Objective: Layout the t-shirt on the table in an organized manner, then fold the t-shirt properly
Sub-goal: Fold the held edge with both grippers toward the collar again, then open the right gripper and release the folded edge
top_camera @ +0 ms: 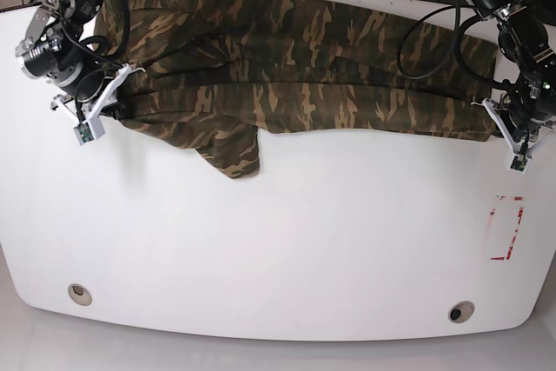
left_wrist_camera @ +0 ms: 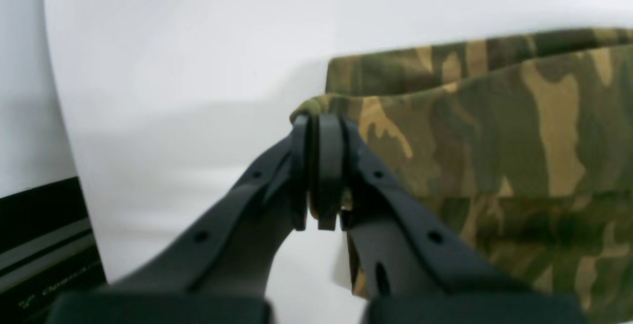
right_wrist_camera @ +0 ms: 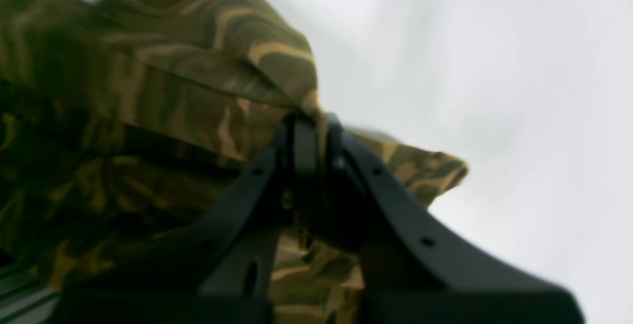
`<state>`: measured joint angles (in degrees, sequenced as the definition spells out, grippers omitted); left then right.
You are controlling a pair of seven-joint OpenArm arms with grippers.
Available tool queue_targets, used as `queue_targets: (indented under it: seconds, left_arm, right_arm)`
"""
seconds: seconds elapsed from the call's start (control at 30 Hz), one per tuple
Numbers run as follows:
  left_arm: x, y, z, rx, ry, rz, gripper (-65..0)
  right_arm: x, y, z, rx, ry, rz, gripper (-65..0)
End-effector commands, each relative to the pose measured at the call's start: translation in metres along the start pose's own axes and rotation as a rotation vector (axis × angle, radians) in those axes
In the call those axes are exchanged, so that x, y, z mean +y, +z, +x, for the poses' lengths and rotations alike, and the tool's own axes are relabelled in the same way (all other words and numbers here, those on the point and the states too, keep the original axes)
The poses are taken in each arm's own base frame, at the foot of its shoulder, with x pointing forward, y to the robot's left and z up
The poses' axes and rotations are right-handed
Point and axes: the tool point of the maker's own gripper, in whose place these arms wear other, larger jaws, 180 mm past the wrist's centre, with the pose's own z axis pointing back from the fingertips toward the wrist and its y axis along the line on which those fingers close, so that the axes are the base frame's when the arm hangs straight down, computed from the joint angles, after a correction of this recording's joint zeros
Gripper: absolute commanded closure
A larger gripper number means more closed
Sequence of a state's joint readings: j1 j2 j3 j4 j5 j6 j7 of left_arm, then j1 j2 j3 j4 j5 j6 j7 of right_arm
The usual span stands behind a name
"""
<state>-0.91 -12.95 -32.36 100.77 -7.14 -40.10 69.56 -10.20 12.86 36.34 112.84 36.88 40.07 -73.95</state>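
T-shirt [top_camera: 295,67]: stretched across far side of worktop [top_camera: 287,249] – one sleeve flops toward centre.
L tool [left_wrist_camera: 319,126]: clenched on shirt edge (right end, base view).
R tool [right_wrist_camera: 311,131]: clenched on bunched cloth – left end.

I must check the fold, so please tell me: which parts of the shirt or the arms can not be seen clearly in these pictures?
- Base view: the t-shirt far edge is hidden by cables and arms.
- Right wrist view: blurred; the right end effector hides the pinched cloth.
- Left wrist view: the left end effector covers the gripped corner; the frame cuts the shirt.
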Motion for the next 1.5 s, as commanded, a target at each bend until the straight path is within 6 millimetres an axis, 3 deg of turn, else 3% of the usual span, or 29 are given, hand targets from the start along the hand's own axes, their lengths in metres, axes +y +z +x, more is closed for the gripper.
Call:
queue_targets:
  seconds: [0.0,0.17,0.33,0.77,0.97,1.13,1.33,1.47]
  left_arm:
    - [0.017,0.009,0.002,-0.009,-0.024,0.049,-0.4]
    - [0.026,0.012,-0.009,0.024,-0.048,0.068,-0.4]
    - [0.023,0.011,-0.021,0.053,-0.055,0.06,-0.4]
    - [0.021,0.011,-0.052,0.13,-0.086,0.052,-0.8]
    - [0.017,0.011,-0.063,0.155,-0.096,0.042,-1.1]
    - [0.016,0.01,-0.066,0.163,-0.097,0.038,-2.2]
    - [0.012,0.009,-0.064,0.162,-0.112,0.03,-16.0]
    - [0.013,0.009,-0.063,0.162,-0.112,0.032,-22.1]
  right_arm:
    - [-0.012,0.011,0.001,0.0,0.004,-0.038,0.0]
    - [-0.021,0.019,-0.009,0.023,-0.029,-0.061,0.0]
    - [-0.024,0.025,-0.024,0.054,-0.05,-0.071,0.0]
    - [-0.014,0.028,-0.058,0.14,-0.075,-0.053,0.0]
    - [-0.013,0.029,-0.064,0.155,-0.08,-0.052,-1.1]
    - [-0.014,0.029,-0.065,0.156,-0.081,-0.055,-14.1]
    - [-0.013,0.032,-0.07,0.171,-0.083,-0.057,-40.3]
    - [-0.013,0.033,-0.072,0.175,-0.084,-0.055,-49.8]
